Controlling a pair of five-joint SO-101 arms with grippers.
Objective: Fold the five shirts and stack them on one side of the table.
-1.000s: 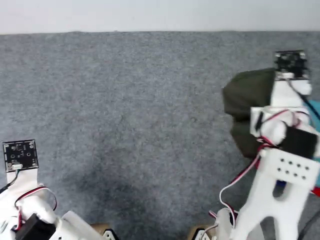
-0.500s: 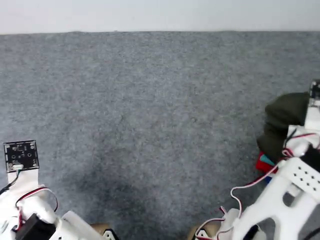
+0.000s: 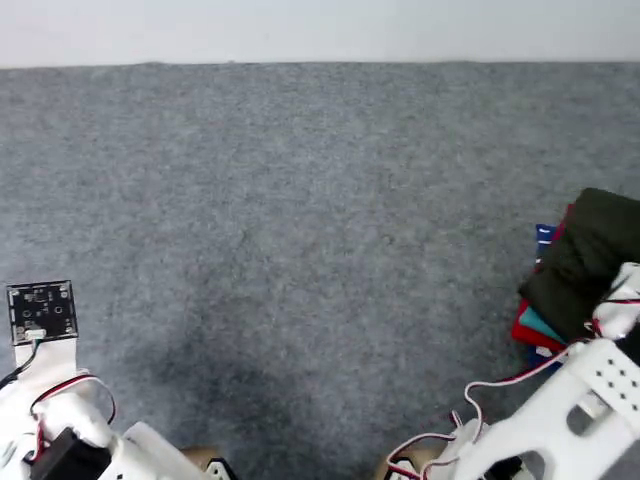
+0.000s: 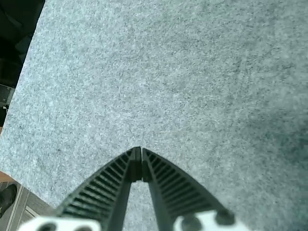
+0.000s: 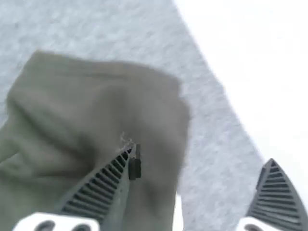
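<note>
Here, the right gripper [image 5: 199, 173], fingers wide apart, hangs over an olive shirt [image 3: 590, 255] topping the stack [image 3: 533, 331] at the table [image 3: 300, 200] edge — the left gripper [image 4: 141, 162] holds its fingers together.

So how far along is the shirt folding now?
Nearly done, it seems. A folded green shirt tops the stack at the table right edge, red, teal and blue layers beneath. The right gripper is open over it; the left gripper is shut. Left: holding still. I can't confirm five shirts.
</note>
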